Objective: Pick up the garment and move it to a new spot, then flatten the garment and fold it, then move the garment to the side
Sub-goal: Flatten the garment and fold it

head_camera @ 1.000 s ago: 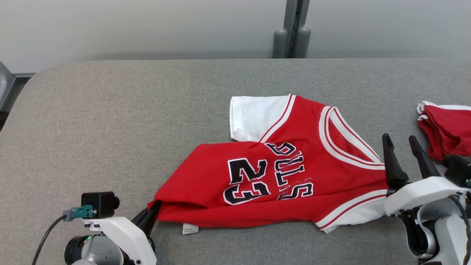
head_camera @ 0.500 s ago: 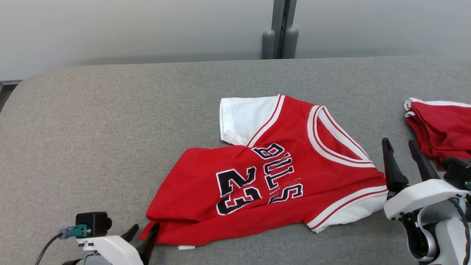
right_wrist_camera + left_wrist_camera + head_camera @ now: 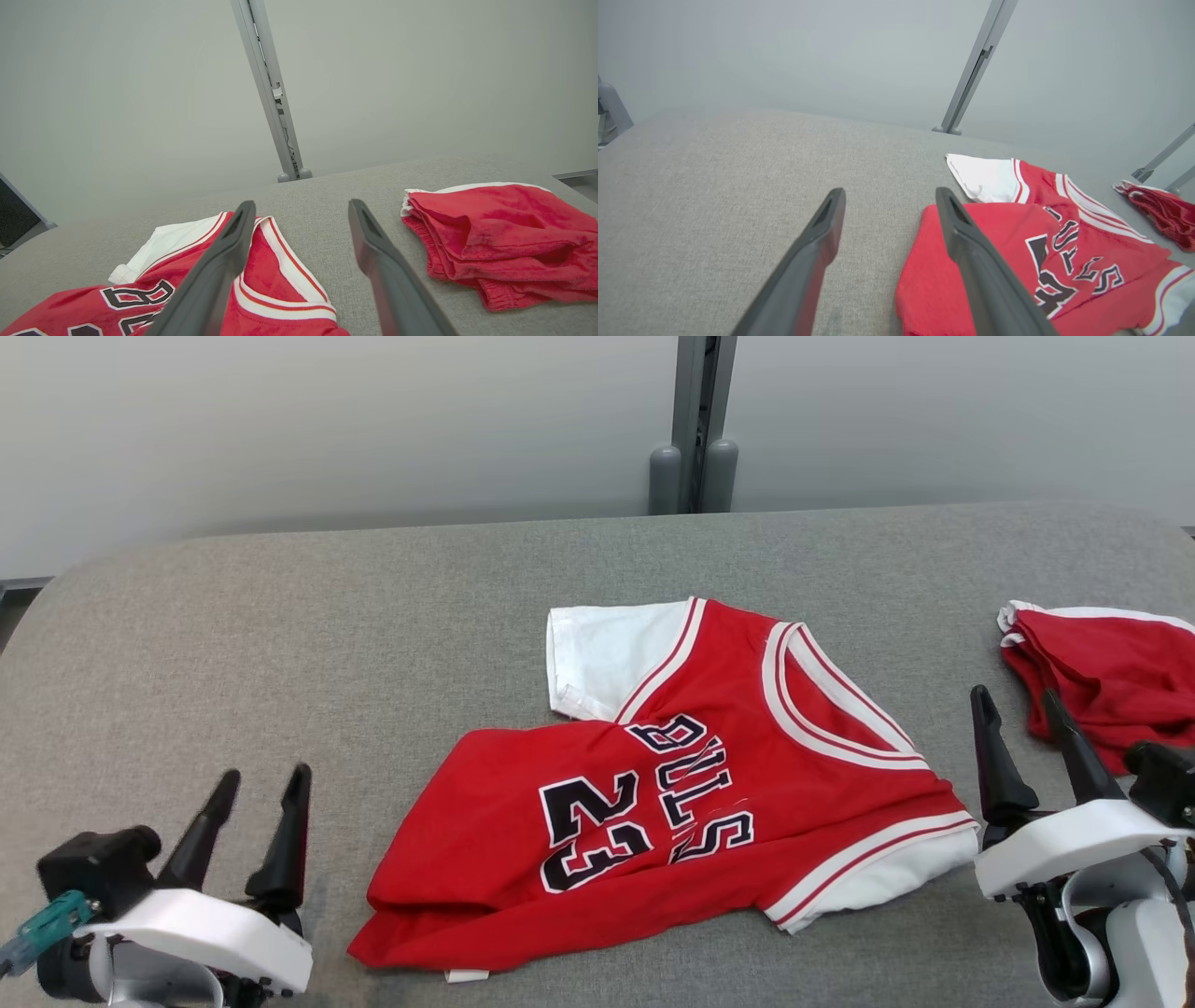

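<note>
Jaws spread wide and empty on both sides, the left gripper (image 3: 264, 773) has the red jersey (image 3: 672, 784) at its three o'clock, the right gripper (image 3: 1014, 693) sits closer, collar end at nine, jersey stretched hem-to-collar eight-to-two across the grey table (image 3: 280, 635).

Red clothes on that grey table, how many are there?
2. A jersey lies spread in the middle; a folded red pile sits at the right, which might hide more pieces.
</note>
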